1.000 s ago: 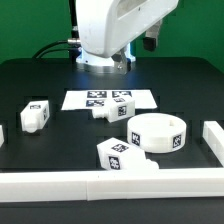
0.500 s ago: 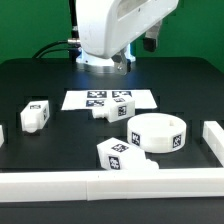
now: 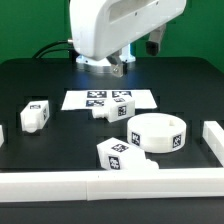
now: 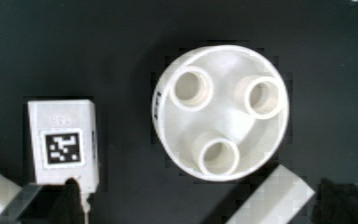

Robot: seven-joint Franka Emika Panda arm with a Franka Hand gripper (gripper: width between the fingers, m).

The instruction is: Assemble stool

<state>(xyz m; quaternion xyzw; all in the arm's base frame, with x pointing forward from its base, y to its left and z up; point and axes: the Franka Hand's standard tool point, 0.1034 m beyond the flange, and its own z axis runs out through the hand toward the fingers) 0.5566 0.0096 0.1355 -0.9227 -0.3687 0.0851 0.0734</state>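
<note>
1. Gripper [image 4: 190, 205] is spread wide with nothing in it.
2. Seat [image 3: 160, 132] sits on the table [image 3: 60, 75], on the exterior view's right, sockets up.
3. One leg [image 3: 118, 152] lies close beside it.

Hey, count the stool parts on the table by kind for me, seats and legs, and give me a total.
Seat: 1
Legs: 3 (lone leg at the exterior view's left, middle leg, front leg)
Total: 4
</note>
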